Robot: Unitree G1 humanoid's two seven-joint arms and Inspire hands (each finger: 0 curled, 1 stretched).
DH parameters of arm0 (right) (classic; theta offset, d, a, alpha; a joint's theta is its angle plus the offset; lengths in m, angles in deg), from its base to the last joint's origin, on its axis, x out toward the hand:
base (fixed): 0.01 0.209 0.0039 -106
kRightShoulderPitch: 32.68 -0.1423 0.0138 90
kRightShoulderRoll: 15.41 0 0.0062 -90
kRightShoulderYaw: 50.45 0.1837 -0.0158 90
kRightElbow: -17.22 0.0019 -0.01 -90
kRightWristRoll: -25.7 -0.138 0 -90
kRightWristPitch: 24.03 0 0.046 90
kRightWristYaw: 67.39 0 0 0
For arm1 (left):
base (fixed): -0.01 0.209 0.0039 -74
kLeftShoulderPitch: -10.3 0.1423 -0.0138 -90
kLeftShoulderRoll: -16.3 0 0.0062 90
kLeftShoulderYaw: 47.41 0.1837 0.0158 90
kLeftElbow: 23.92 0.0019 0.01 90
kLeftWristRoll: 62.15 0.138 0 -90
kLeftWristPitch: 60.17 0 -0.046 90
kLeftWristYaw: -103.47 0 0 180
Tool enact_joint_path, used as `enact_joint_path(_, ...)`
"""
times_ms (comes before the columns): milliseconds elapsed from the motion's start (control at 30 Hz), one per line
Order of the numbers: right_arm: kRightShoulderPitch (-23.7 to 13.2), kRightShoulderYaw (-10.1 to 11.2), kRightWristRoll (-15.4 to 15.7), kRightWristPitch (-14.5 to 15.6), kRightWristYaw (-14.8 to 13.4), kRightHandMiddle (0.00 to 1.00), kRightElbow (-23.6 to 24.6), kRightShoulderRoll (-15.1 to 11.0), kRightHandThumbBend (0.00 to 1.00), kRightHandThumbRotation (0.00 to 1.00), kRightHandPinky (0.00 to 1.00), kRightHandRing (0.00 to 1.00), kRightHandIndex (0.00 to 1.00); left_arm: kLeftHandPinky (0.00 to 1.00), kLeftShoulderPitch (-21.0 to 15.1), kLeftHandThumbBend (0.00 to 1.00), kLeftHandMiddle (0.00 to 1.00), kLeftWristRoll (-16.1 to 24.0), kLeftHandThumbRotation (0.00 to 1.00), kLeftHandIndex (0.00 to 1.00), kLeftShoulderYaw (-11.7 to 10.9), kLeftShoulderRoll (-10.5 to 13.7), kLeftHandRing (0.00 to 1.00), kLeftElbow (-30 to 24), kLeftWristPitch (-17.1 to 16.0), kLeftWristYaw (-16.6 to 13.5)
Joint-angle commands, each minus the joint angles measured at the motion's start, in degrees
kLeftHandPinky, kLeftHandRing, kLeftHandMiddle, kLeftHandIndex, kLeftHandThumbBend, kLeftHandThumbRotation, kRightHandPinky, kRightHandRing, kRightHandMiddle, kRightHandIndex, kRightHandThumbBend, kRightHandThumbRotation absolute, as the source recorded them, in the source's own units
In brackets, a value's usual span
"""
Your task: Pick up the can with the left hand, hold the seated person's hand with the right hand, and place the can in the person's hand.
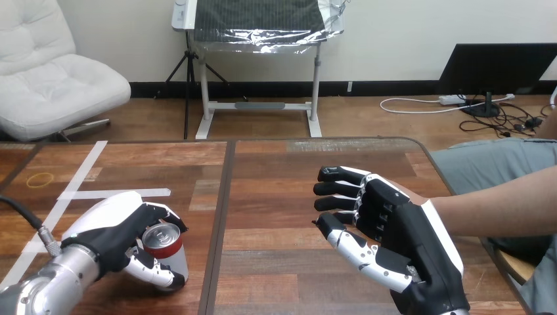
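In the head view, your left hand [108, 230] is wrapped round the red cylindrical metal can [165, 249], with fingers and thumb curled about its side. The can stands upright on the brown wooden table [276, 184] near its left front, long axis vertical, silver top facing up. Your right hand [401, 230] lies in front of the person's forearm [499, 210]. It grips nothing.
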State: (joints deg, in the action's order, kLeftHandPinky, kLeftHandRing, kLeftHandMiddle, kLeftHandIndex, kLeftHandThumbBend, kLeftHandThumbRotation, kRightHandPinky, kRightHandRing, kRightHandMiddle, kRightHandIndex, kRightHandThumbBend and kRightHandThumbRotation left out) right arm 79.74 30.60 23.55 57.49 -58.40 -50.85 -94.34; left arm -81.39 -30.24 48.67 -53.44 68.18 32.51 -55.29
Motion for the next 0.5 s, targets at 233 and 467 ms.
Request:
enact_joint_path(233,-2.54,0.41,-0.14,-0.18,0.02,0.7,2.31,0.02,0.47,0.0,0.59,0.67,0.71,0.41,-3.27,0.71,0.5,-1.78,0.0,0.55,-0.84,-1.26,0.45,1.6,-3.09,-4.15)
enact_joint_path(467,-2.37,0.34,-0.17,0.3,-0.09,0.7,2.64,0.12,0.47,0.0,0.59,0.67,0.71,0.39,-3.33,0.7,0.48,-2.29,0.0,0.53,-0.68,-1.49,0.42,3.73,-5.19,-6.33)
